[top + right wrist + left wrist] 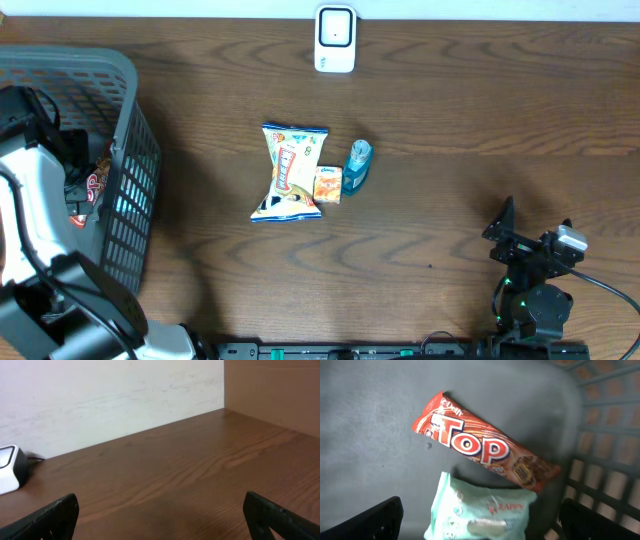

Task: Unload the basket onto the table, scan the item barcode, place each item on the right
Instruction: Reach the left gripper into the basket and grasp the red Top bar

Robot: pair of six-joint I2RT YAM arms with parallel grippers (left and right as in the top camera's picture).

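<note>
Surface: brown wood-grain table (450,110), bounded at its far edge by a white wall (100,395); a plain brown panel (272,390) stood at the far right in the right wrist view.
Scanner: a white barcode scanner (335,38) sat at the far edge of the table, near the middle, well apart from both arms.
Basket: a grey mesh basket (135,150) occupied the left end of the table, and the left arm (25,200) reached down into it.
Left gripper: the left gripper (481,510) hung inside the basket with its dark fingers spread wide and nothing between them.
Item in basket: a red chocolate bar (485,450) marked "Top" lay diagonally on the basket floor, below the spread fingers.
In the way: a pale green tissue pack (470,505) lay against the bar's lower edge, directly under the gripper; the basket's mesh wall rose close on the right.
Table centre: a snack bag (289,172), a small orange box (328,185) and a teal pack (357,166) lay in a row, the box touching both neighbours.
Right gripper: the right gripper (160,505) hovered high over bare wood at the near right, fingers wide apart and empty, facing the wall.
Right arm's surroundings: only the scanner showed at the left edge of its view, well apart from the fingers.
</note>
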